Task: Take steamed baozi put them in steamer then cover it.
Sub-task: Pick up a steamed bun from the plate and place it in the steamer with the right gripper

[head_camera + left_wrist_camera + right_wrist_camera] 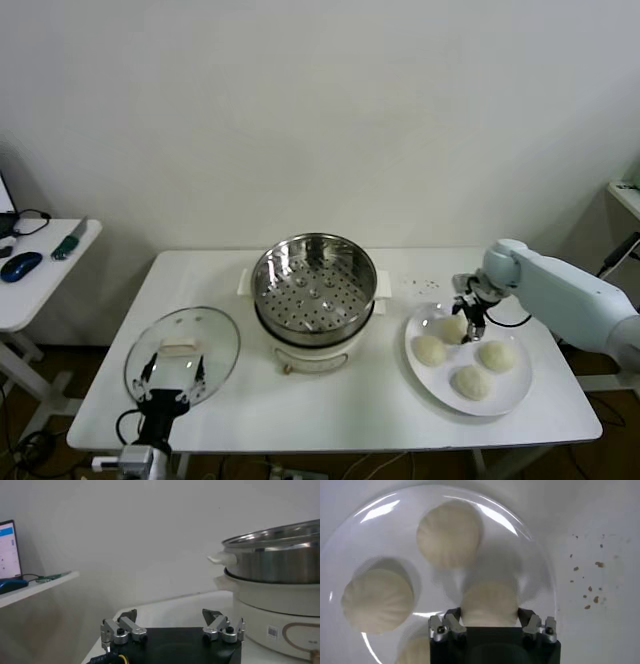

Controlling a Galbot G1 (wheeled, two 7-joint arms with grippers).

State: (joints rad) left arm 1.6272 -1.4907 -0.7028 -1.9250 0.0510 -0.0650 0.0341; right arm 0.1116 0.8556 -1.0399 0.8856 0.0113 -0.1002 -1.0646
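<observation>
White table (340, 410): right gripper (489, 616) straddles a baozi (488, 602) on the plate (515, 395), fingers open, unclosed; squeeze gently, lift straight, left gripper (170, 374) idle, open

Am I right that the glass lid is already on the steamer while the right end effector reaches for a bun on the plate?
Not quite: the lid lies on the table left of the open steamer, as the head view shows. The right end effector is indeed at a bun on the plate.
</observation>
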